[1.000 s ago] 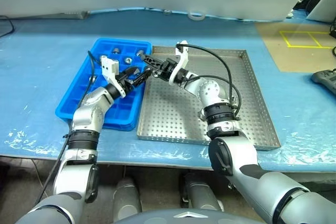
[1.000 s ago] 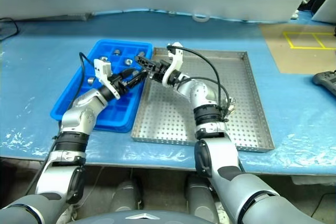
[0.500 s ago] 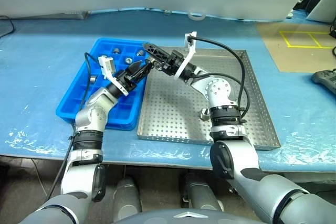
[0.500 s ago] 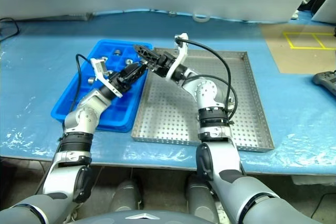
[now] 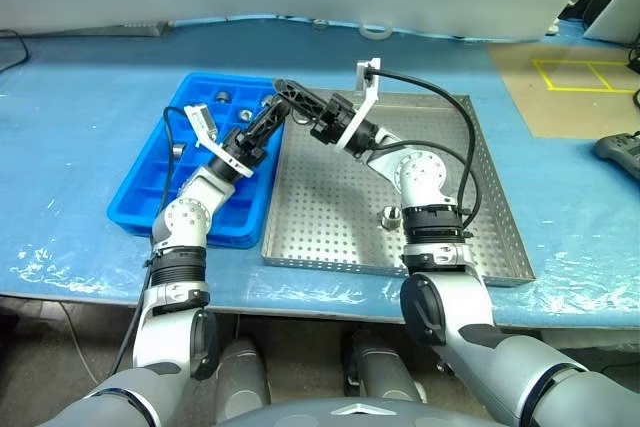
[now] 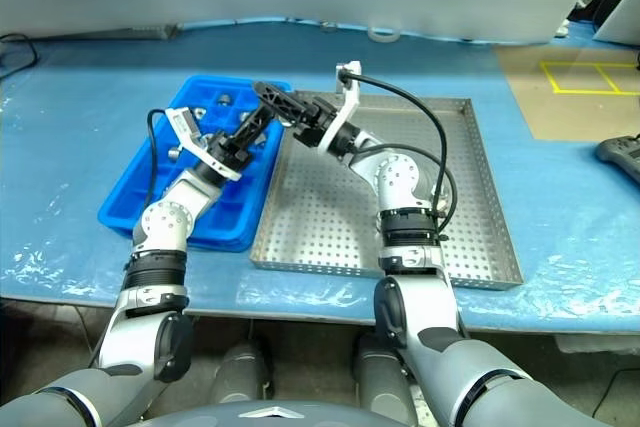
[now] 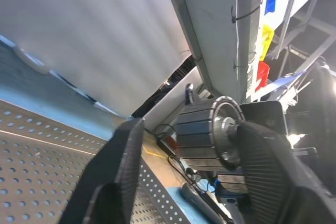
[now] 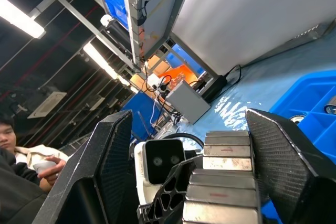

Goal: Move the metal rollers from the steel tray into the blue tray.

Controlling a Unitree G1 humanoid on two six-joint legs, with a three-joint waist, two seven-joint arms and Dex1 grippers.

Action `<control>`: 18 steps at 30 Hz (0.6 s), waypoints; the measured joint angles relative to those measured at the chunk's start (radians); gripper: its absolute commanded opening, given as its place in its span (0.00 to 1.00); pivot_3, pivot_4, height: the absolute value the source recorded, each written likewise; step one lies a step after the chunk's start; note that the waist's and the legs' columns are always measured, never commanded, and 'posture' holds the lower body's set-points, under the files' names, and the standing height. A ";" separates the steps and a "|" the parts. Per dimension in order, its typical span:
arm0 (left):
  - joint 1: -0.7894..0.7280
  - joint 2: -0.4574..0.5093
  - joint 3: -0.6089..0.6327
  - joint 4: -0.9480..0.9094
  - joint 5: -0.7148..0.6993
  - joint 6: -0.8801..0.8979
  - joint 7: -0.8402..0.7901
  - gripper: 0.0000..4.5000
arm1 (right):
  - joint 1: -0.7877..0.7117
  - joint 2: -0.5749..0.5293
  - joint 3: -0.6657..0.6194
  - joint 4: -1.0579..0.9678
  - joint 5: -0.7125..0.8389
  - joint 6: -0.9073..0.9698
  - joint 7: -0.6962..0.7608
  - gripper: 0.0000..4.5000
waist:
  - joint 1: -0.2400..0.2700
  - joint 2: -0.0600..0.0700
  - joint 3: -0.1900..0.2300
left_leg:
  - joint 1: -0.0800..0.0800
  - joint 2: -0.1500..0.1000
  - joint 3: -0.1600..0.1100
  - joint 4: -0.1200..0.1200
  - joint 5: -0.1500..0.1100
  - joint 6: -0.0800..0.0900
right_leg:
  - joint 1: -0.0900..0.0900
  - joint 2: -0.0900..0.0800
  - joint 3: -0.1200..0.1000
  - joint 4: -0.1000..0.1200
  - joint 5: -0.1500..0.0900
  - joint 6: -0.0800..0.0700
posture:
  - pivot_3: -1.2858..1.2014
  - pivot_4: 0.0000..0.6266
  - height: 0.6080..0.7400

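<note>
i have both arms raised over the far end of the edge where the blue tray meets the steel tray, and the two grippers meet there in the air.

my right gripper points toward my left, its two black fingers spread wide apart. in the right wrist view a ribbed metal roller sits between those fingers, with a clear gap on its left side only, so the right fingers seem to hold it.

my left gripper angles upward to meet the right one. in the left wrist view its fingers stand on either side of a ribbed roller — one finger looks to sit against the roller's end, the other stands a little off its side. i cannot tell for certain whether the left fingers clamp it or merely bracket it.

other metal rollers lie in the far compartments of the blue tray, and one sits in a compartment by its left wall. one more roller stands on the perforated floor of the steel tray, beside my right forearm.

both trays rest side by side on the blue table cover — their long edges touching or nearly so.
</note>
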 measured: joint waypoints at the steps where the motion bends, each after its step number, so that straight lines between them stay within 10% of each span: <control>1: -0.001 0.002 -0.004 -0.004 0.001 0.003 -0.003 0.33 | 0.003 0.000 0.000 0.000 0.000 0.000 0.000 0.79 | 0.000 0.000 0.000 | 0.000 0.000 0.000 0.000 0.000 0.000 | 0.000 0.000 0.000 0.000 0.000 0.000 | 0.38 0.24 1.00; 18: -0.028 -0.106 0.212 -0.024 -0.320 0.062 0.182 0.29 | -0.029 0.044 -0.012 0.017 0.074 0.037 -0.006 0.79 | -0.010 -0.003 0.001 | 0.001 0.001 0.000 0.001 0.000 0.000 | 0.000 0.002 0.001 0.000 0.001 -0.001 | 0.39 0.24 1.00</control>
